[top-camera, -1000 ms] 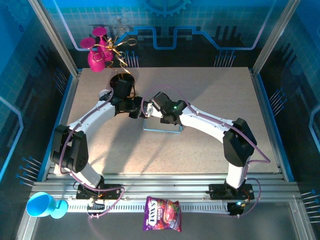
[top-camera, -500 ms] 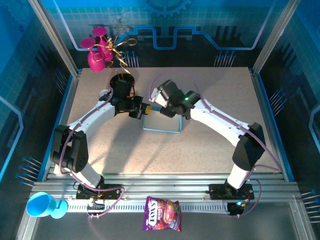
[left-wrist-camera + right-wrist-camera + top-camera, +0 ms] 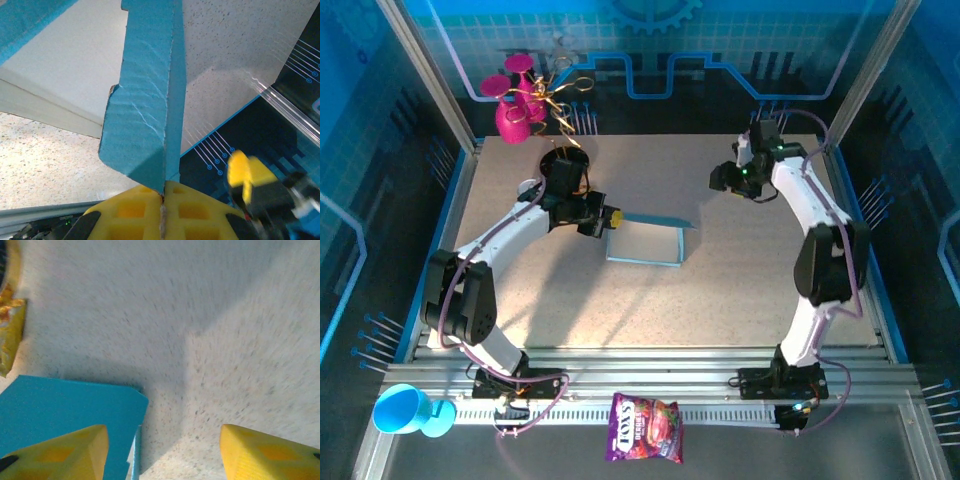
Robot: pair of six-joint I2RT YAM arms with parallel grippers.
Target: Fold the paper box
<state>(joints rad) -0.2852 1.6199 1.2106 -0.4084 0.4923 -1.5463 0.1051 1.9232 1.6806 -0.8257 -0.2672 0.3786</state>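
The paper box point(image 3: 645, 244) is a shallow light-blue tray with a pale inside, lying mid-table. My left gripper point(image 3: 604, 220) is at its left end, shut on an upright blue flap. In the left wrist view the yellow pads point(image 3: 200, 212) meet on that flap point(image 3: 145, 125) at my left gripper point(image 3: 163, 194). My right gripper point(image 3: 726, 178) is open over bare table at the back right, well clear of the box. The right wrist view has its fingers point(image 3: 75, 450) wide apart at my right gripper point(image 3: 162, 432), with a blue box corner point(image 3: 65, 407) at the lower left.
Pink cups point(image 3: 512, 105) with gold ribbon stand past the table's back left corner. A snack bag point(image 3: 645, 427) and a blue cup point(image 3: 405, 410) lie in front of the arm bases. Metal posts and blue walls frame the table point(image 3: 760, 280).
My right gripper let go of the box, opened and swung away to the back right. My left gripper closed on the left end of the back flap and stayed in place.
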